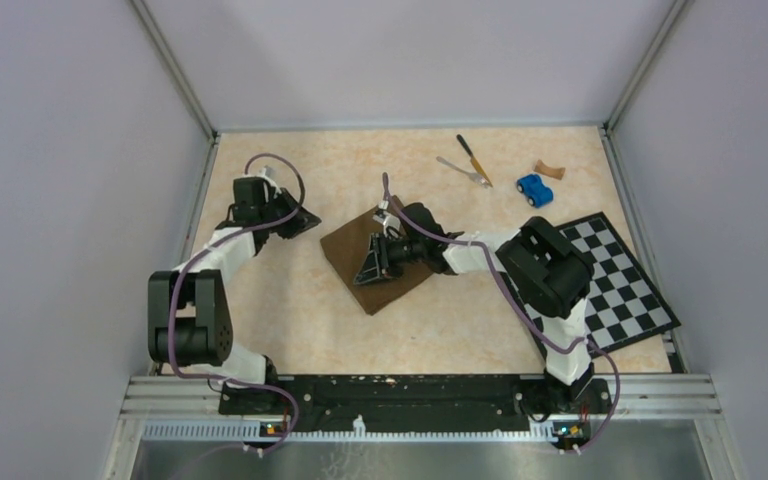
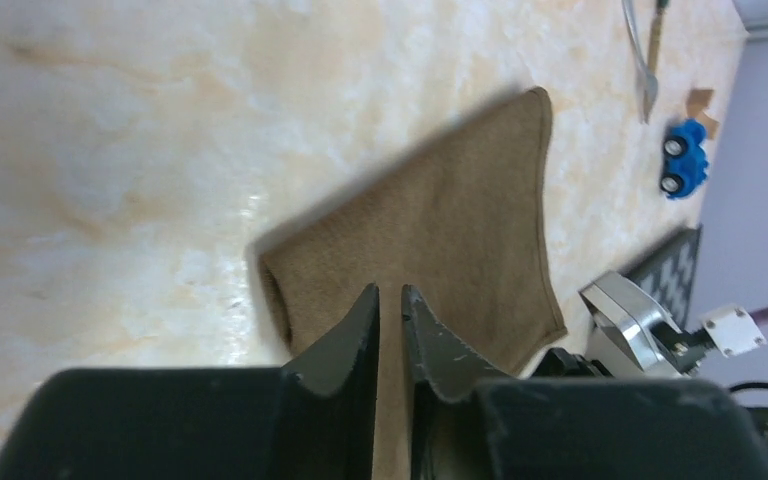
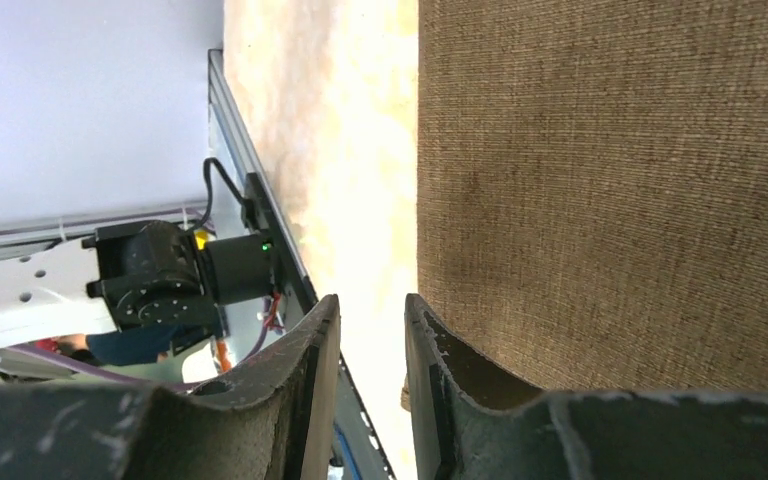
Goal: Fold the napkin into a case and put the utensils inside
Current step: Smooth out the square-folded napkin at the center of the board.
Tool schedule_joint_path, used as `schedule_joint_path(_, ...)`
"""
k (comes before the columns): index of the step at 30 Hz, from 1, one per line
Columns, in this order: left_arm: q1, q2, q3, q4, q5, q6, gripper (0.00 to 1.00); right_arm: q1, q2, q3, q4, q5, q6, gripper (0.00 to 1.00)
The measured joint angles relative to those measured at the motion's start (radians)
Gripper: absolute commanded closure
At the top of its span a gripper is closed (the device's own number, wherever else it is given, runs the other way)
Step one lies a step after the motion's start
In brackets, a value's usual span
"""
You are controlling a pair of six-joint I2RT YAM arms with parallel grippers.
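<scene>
The dark brown napkin (image 1: 345, 248) lies folded into a slanted rectangle at mid table. My right gripper (image 1: 372, 262) hovers low over it, pointing left. In the right wrist view the right gripper (image 3: 370, 300) is open at the napkin's (image 3: 610, 180) edge, with bare table between its fingers. My left gripper (image 1: 305, 222) sits just left of the napkin, apart from it. Seen from the left wrist, the left gripper (image 2: 388, 290) shows a narrow gap, with the napkin (image 2: 460, 220) beyond it and nothing held. The knife (image 1: 473, 158) and fork (image 1: 463, 171) lie at the back right.
A blue toy car (image 1: 533, 188) and a small wooden piece (image 1: 550, 170) lie near the utensils. A checkered board (image 1: 610, 285) covers the right side beside the right arm. Walls enclose the table on three sides.
</scene>
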Motion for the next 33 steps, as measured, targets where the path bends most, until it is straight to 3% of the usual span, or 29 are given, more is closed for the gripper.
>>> schedule_joint_path(3,-0.018,0.029,0.0,0.047,0.061,-0.026,0.93,0.0,0.003,0.0,0.033,-0.012,0.026,0.71)
schedule_joint_path(14,-0.032,0.219,-0.111,0.166,0.102,-0.078,0.95,0.01,0.03,-0.156,0.153,-0.004,0.068,0.72)
schedule_joint_path(17,-0.039,0.216,-0.096,0.144,0.084,-0.053,0.89,0.02,0.026,-0.156,0.159,0.002,0.064,0.69)
schedule_joint_path(20,-0.057,0.195,-0.069,0.084,0.045,-0.008,0.74,0.022,-0.002,-0.137,0.083,0.014,0.034,0.68)
schedule_joint_path(22,-0.06,0.176,-0.058,0.062,0.038,0.006,0.71,0.019,-0.016,-0.105,0.034,0.017,0.014,0.68)
schedule_joint_path(28,-0.059,0.091,-0.051,0.039,0.035,0.008,0.77,0.03,-0.014,0.005,0.005,0.021,-0.012,0.69)
schedule_joint_path(33,-0.055,0.127,-0.055,0.049,0.011,0.003,0.82,0.067,0.023,-0.029,0.068,0.031,0.009,0.69)
